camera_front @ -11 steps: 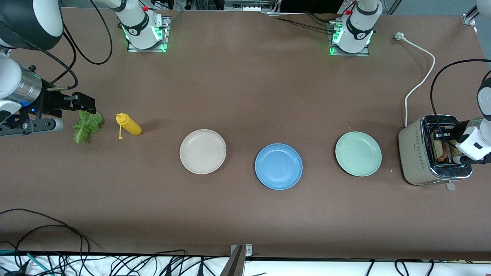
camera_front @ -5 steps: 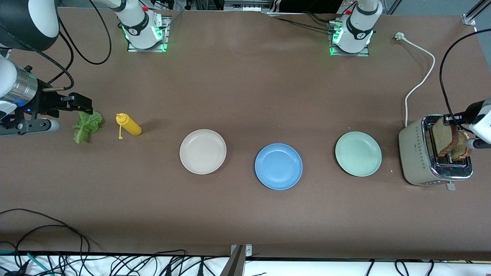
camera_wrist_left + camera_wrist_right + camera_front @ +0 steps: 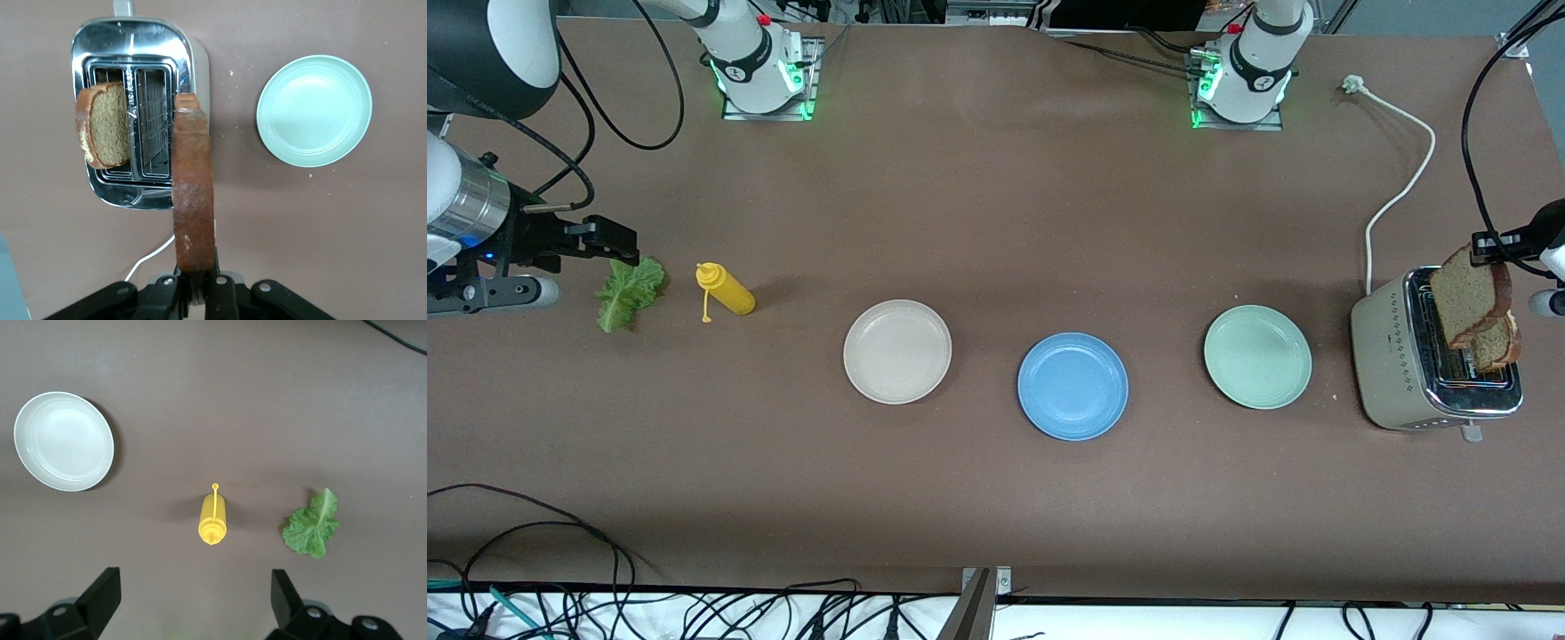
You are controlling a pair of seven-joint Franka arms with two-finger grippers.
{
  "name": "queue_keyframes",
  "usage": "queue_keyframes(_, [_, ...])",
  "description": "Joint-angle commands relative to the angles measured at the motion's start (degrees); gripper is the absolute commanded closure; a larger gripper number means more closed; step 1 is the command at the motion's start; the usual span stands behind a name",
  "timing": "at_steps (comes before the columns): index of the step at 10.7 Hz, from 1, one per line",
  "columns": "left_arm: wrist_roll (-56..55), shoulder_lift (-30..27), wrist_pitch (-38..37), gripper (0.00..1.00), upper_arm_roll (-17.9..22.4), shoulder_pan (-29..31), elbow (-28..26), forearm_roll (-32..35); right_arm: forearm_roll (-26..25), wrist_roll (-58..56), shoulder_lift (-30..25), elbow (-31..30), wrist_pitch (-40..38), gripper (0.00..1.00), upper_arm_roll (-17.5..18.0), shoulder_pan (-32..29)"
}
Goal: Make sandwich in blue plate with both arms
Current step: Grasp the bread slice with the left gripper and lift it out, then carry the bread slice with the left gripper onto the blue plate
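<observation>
The blue plate (image 3: pixel 1072 386) lies bare at the middle of the table. My left gripper (image 3: pixel 1489 249) hangs over the toaster (image 3: pixel 1392 364), shut on the top crust of a brown bread slice (image 3: pixel 1469 302). The left wrist view shows that slice (image 3: pixel 193 193) edge-on, running up from the gripper (image 3: pixel 200 280). A second slice (image 3: pixel 105 123) stands up out of one toaster slot. At the right arm's end, my right gripper (image 3: pixel 618 240) is open and holds nothing, over the table beside the lettuce leaf (image 3: pixel 630 292). The right wrist view has the lettuce (image 3: pixel 311 527) ahead of that gripper (image 3: pixel 193 590).
A yellow squeeze bottle (image 3: pixel 727 290) lies beside the lettuce. A cream-white plate (image 3: pixel 897 351) and a mint-green plate (image 3: pixel 1257 356) flank the blue one. The toaster's white cord (image 3: pixel 1396 196) runs toward the left arm's base. Cables hang along the table's near edge.
My left gripper has risen from the toaster slot, drawing the bread slice up and out. The right gripper has drifted slightly toward the table's end.
</observation>
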Motion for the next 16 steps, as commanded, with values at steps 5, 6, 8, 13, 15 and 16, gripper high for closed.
queue_keyframes(5, [-5.4, 0.5, 5.5, 1.00, -1.2, -7.6, -2.4, -18.2, -0.2, -0.5, -0.3, -0.1, 0.6, 0.00, 0.2, -0.4])
queue_keyframes(6, [-6.2, 0.8, 9.4, 1.00, -1.2, -9.0, -5.2, -23.3, -0.2, -0.5, -0.3, -0.1, 0.6, 0.00, 0.2, -0.4])
queue_keyframes(8, [-7.7, 3.6, 20.5, 1.00, -1.2, -10.5, -10.3, -32.0, -0.2, -0.5, -0.2, -0.1, 0.6, 0.00, 0.2, -0.4])
queue_keyframes(13, [-6.5, 13.7, 29.1, 1.00, -1.1, -16.7, -10.7, -55.2, -0.2, -0.5, -0.2, -0.2, 0.6, 0.00, 0.2, -0.4])
queue_keyframes(15, [-3.6, 16.9, 35.0, 1.00, -1.1, -21.8, -10.4, -58.3, -0.2, -0.5, -0.2, -0.2, 0.6, 0.00, 0.2, -0.5])
queue_keyframes(16, [-3.4, 18.4, 36.4, 1.00, -1.1, -23.3, -10.2, -58.2, -0.2, -0.5, -0.2, -0.2, 0.6, 0.00, 0.2, -0.5])
